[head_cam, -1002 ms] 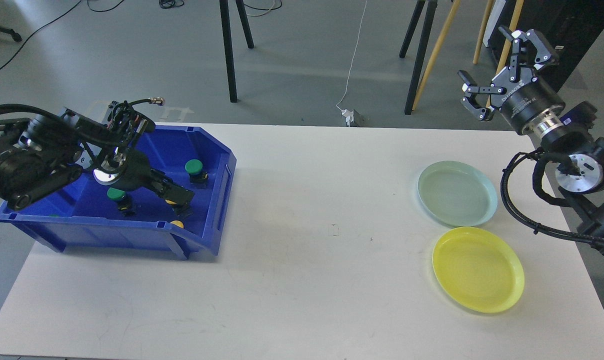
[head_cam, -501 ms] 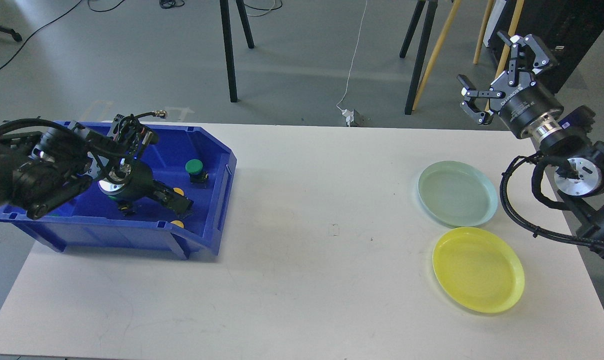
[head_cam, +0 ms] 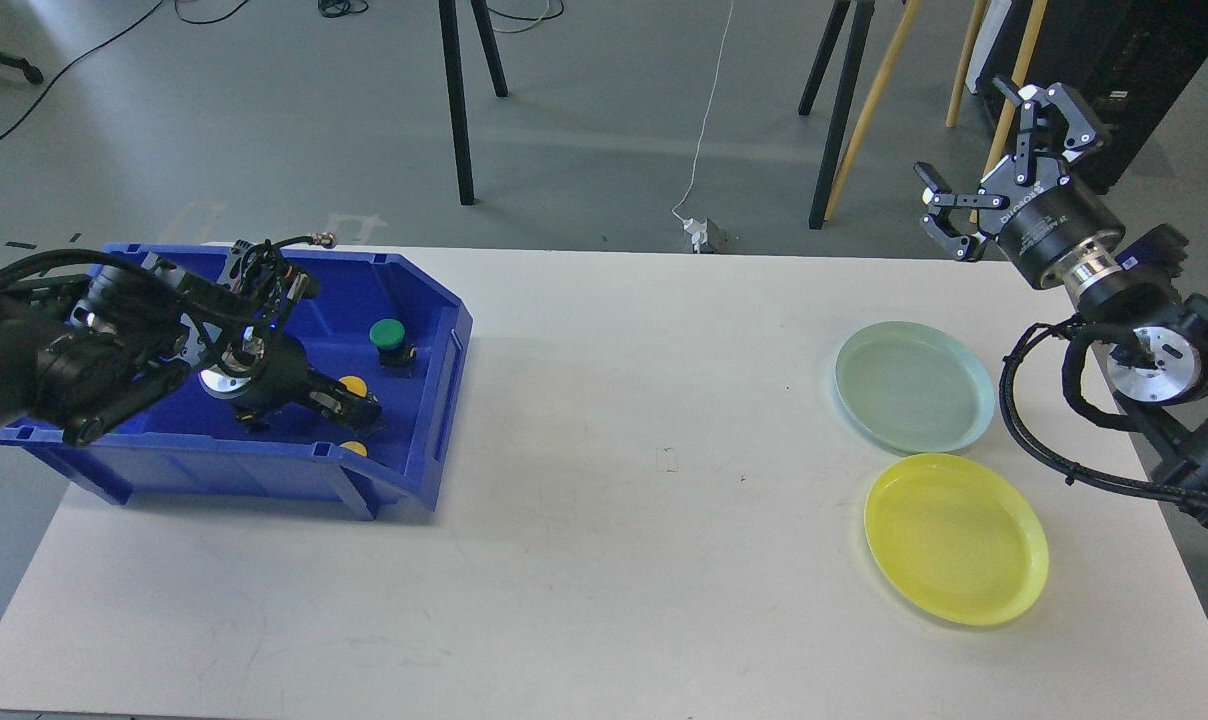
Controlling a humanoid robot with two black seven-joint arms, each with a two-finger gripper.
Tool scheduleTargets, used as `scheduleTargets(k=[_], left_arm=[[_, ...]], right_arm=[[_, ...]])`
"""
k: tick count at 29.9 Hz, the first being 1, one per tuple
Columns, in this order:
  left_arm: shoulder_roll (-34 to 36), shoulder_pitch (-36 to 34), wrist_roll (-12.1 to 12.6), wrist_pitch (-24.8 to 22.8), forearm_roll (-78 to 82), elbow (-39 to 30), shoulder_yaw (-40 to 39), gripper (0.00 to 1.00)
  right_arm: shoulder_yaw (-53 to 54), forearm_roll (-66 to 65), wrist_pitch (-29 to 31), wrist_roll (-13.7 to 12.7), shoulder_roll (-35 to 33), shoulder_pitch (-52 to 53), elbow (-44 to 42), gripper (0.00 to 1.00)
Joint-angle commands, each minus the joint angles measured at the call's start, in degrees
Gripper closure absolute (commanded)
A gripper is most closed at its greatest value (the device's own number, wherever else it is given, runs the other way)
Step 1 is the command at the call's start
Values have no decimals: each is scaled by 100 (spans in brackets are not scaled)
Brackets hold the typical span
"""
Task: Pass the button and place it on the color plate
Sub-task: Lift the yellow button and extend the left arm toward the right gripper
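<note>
While left fingers (head_cam: 362, 408) crowd the bin (head_cam: 424, 290), table (head_cam: 604, 560) lies open.

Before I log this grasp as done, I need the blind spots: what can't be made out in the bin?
- Left tool, head view: dark and small, so open or shut cannot be told, nor whether it holds the yellow button.
- Second yellow button: mostly hidden behind the blue bin front wall.
- Bin floor under the left arm: covered by the arm.
</note>
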Motion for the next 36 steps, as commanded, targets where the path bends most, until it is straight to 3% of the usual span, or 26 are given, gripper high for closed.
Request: scheduleTargets(k=[1, 12, 17, 22, 26, 30, 36], left_arm=[[7, 0, 0, 0, 94, -4, 0, 94], [138, -140, 0, 0, 121, -91, -35, 99], [874, -596, 0, 0, 42, -652, -210, 99], [2070, -712, 0, 0, -440, -1996, -1535, 98], [2432, -562, 0, 0, -1738, -2613, -2494, 98], [1934, -291, 0, 0, -3505, -2929, -3032, 98], [-306, 289, 0, 0, -4739, -2966, -3418, 98]], right_arm=[[0, 0, 0, 0, 0, -15, 0, 1], [0, 0, 0, 0, 0, -59, 0, 1], [26, 0, 0, 8, 0, -59, 0, 1], [87, 0, 0, 8, 0, -129, 0, 1], [157, 0, 0, 26, -44, -138, 34, 1], [351, 0, 0, 26, -236, -191, 105, 1], [316, -88, 0, 35, -790, -252, 578, 1]])
